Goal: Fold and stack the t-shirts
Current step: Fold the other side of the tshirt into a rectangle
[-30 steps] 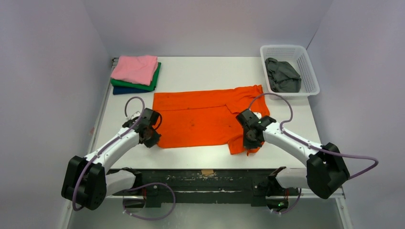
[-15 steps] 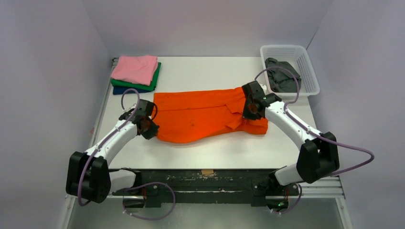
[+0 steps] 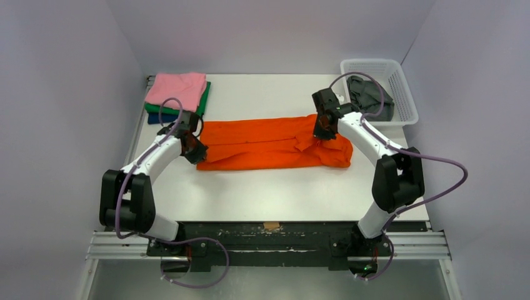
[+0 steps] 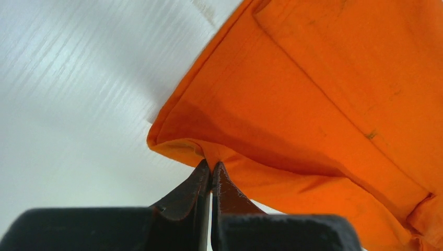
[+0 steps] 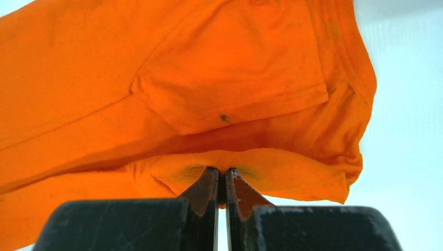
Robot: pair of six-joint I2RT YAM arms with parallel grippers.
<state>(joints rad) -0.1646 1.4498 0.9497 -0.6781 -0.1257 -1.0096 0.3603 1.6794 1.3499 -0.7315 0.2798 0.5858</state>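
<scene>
Orange shirt is clamped at both ends, left gripper shut on the hem corner and right gripper on the sleeve end, probably to lay one long edge over the other. It lies centre as a band. Folded stack at 10 o'clock, grey shirt in basket at 2 o'clock.

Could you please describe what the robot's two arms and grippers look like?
Both the left arm and the right arm have white tubular links joined by chunky black joint housings. A thin purple cable loops loosely along each. The left gripper and the right gripper each have a blocky black body and two dark, tapering fingers. No markings are visible.
</scene>
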